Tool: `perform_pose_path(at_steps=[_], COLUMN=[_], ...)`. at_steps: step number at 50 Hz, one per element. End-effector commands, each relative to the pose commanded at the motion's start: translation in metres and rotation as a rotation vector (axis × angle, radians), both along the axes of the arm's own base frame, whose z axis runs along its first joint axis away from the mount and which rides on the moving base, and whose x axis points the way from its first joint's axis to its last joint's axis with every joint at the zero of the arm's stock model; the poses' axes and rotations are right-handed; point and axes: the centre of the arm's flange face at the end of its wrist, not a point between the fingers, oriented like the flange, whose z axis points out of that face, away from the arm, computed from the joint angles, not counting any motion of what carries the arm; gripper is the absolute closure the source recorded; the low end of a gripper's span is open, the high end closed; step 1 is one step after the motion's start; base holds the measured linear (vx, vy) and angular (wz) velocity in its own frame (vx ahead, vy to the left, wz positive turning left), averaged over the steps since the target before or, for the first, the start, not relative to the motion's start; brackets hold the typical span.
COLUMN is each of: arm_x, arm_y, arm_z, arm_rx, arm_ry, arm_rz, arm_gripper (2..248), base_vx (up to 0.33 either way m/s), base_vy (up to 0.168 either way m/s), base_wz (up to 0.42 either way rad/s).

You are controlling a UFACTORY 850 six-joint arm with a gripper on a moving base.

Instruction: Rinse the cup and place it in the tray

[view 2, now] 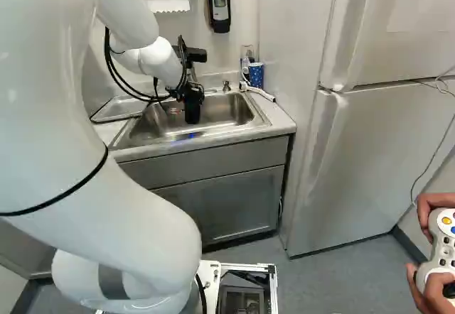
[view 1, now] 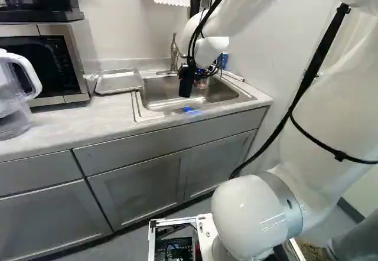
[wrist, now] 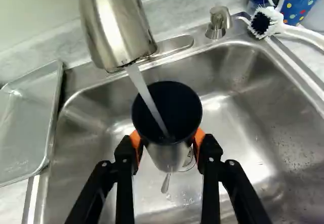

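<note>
Gripper (wrist: 167,142): 2 orange pads press the cup from opposite sides, parted by its width; I have hold of it.
Cup (wrist: 177,105): held over the sink (wrist: 245,133), mouth toward the wrist camera.
Water (wrist: 147,95): pours inside; as it fills, added weight on wet walls could make it slip through my pads.
Faucet (wrist: 114,26): spout close by; lifting before backing clear could knock the rim.
Tray (wrist: 25,133): beside the sink, cup not in it; crossing without emptying first could slop water onto the surface (view 1: 59,119).
</note>
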Motion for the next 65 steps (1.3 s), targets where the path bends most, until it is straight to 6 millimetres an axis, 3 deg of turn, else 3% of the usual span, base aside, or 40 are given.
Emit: perform_pose_path(at_steps=[39, 65], arm_x=[0.0046, 0.0053], arm_y=[0.0053, 0.0053], arm_z=[0.0001, 0.0001], arm_rx=[-0.204, -0.203], arm_ry=[-0.030, -0.030], arm_rz=[0.182, 0.181], arm_gripper=[130, 130], base_vx=[0.000, 0.000], base_vy=[0.000, 0.000], base_wz=[0.000, 0.000])
